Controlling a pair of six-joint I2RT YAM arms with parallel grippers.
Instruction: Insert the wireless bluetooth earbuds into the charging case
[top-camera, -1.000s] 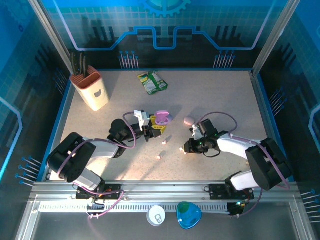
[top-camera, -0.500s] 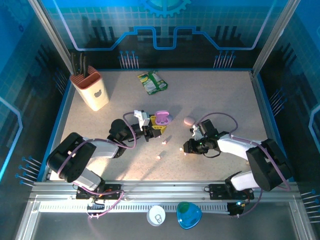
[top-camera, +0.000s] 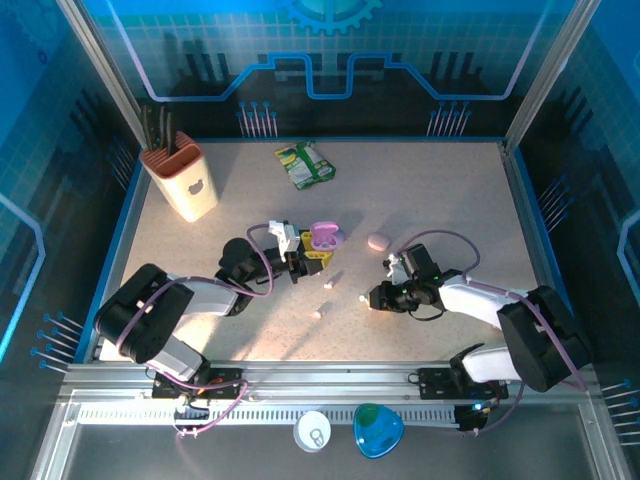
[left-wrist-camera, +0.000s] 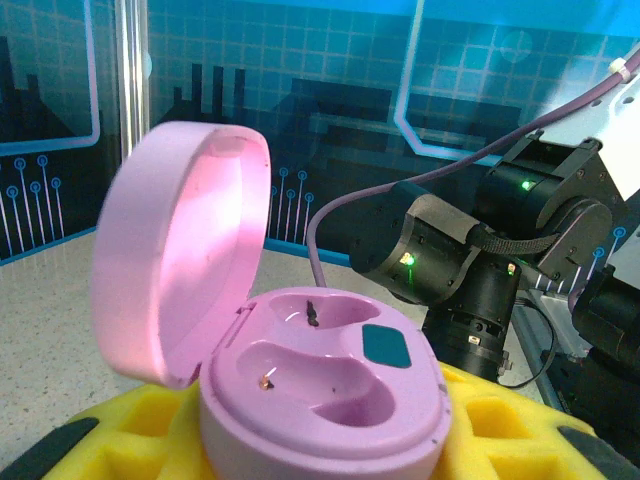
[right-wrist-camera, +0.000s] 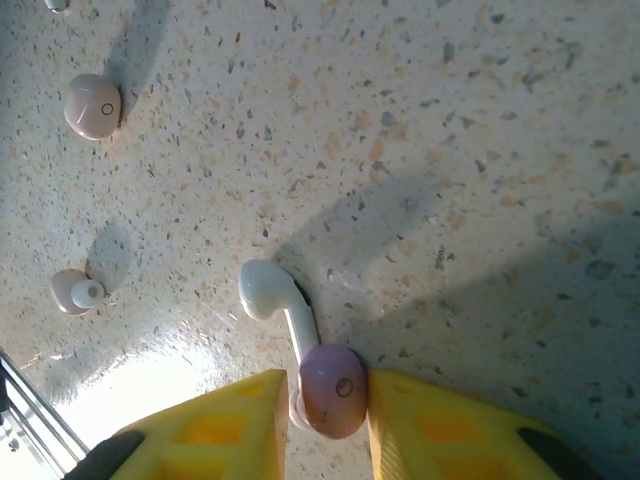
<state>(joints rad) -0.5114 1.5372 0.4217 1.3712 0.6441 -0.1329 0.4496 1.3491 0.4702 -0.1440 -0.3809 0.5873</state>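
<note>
Pink earbud (right-wrist-camera: 333, 392) between our right tool's closing fingers at the surface (right-wrist-camera: 500, 150), we judge the next move a pinch and lift across to the empty open case (left-wrist-camera: 320, 385) our left tool (left-wrist-camera: 320, 445) clamps.

charging case (left-wrist-camera: 330, 405) bottom cropped, lid (left-wrist-camera: 175, 255) blurred

Things counted, kind by kind

Top view: two charging cases, an open case (top-camera: 324, 238) at centre and a closed case (top-camera: 377, 241) just right of it; one knife block (top-camera: 186, 182) upper left; one green packet (top-camera: 306, 165) upper centre; one white round object (top-camera: 312, 432) and one blue object (top-camera: 378, 430) at bottom centre. Right wrist view: four whole earbuds — a pink earbud (right-wrist-camera: 92, 105) upper left, a second pink earbud (right-wrist-camera: 75, 290) at left, a white stemmed earbud (right-wrist-camera: 275, 300) at centre, a mauve earbud (right-wrist-camera: 333, 390) at bottom centre.
</note>
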